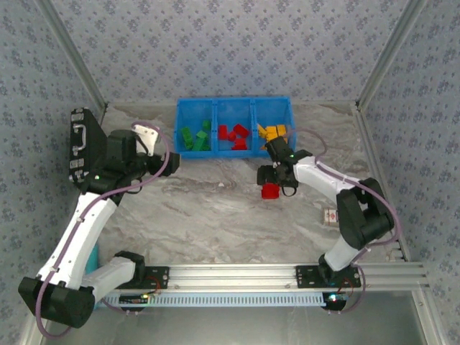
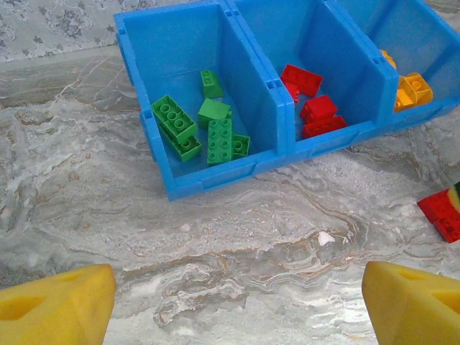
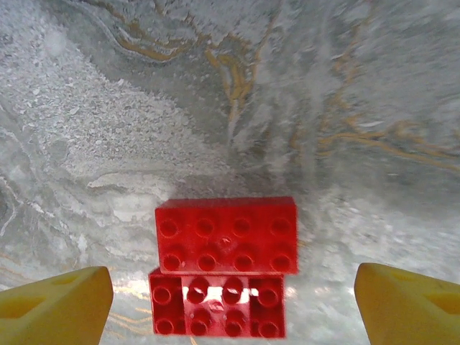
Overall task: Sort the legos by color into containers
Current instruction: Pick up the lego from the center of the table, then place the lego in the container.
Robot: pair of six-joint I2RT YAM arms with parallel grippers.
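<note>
On veined marble table (image 3: 323,86), studded rectangular red legos (image 3: 226,235)

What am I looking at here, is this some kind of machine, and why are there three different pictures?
These are two robot arms bolted to a marble-patterned table, sorting toy bricks by color. One picture looks down from above; the other two come from cameras on each wrist, whose yellow fingers frame the bottom corners. The blue bin has three compartments: green bricks, red bricks, orange-yellow bricks. The right gripper hangs open over stacked red bricks lying on the table, holding nothing. The left gripper is open and empty too. A black case stands at the left.
</note>
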